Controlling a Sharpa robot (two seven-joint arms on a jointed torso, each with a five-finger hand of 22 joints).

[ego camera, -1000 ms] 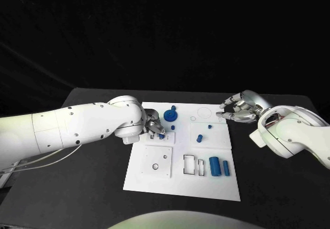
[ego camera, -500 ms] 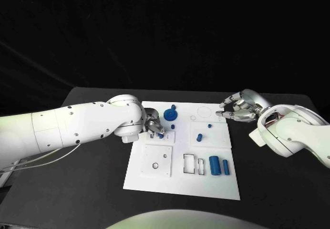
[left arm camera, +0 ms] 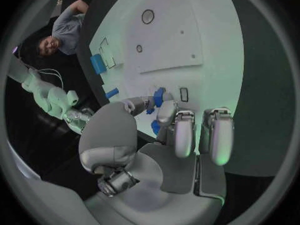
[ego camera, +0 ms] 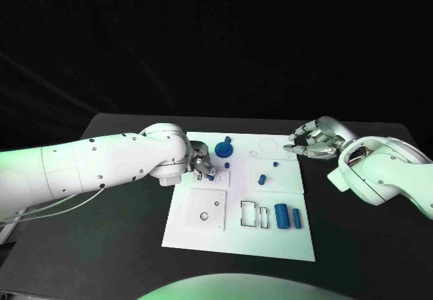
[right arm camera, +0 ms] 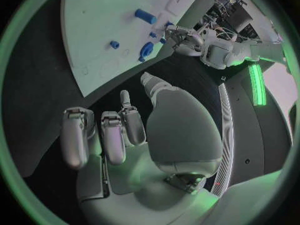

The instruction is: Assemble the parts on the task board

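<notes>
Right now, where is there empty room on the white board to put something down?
The board's near strip, below the square plate and cylinders, is bare. It is crowded by the left robot hand and blue disc.

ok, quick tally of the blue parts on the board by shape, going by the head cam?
Blue disc: 1
Lying cylinders: 3
Small pegs: 3
Small part pinched by the left hand: 1
Total: 8, all over the task board.
</notes>
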